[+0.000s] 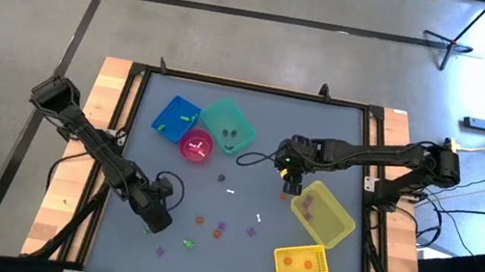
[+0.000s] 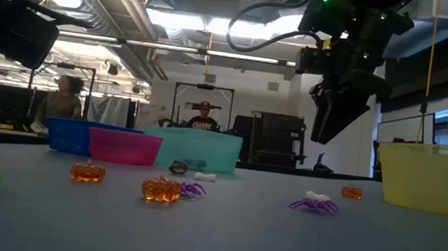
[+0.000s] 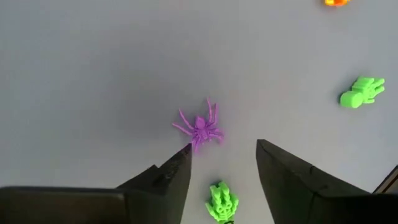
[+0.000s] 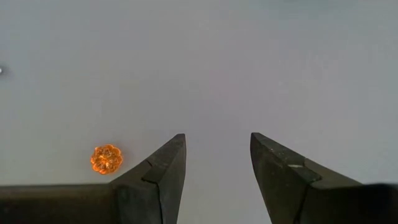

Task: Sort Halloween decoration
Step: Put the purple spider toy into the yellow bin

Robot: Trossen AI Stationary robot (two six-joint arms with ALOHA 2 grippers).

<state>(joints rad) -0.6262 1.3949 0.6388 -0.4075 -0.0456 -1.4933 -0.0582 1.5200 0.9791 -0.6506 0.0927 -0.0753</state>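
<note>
Two grippers parked open over loose trinkets, nothing gripped.
Left gripper [image 3: 224, 165] is lined up by a purple spider [image 3: 200, 129]; right gripper [image 4: 217, 158] needs shifting onto the orange pumpkin [image 4: 106, 159].

The table top [image 1: 252, 138] is a smooth, matt grey-blue sheet, edged by a dark frame with bare pale wood planks [image 1: 67, 196] at the left and right of the high view. The bins look like thin plastic: the yellow bin [image 2: 432, 177] at the low view's right is translucent and slightly glossy, the pink bin [image 2: 123, 146] and teal bin [image 2: 201, 150] likewise semi-clear. An orange pumpkin [image 2: 161, 189] in the lower middle is glassy, see-through plastic with bright highlights; the purple spider [image 3: 200, 128] is opaque moulded plastic, as is the green skeleton piece [image 3: 222, 203]. The right gripper [image 4: 217, 155] has matt black fingers, smooth-faced.
</note>
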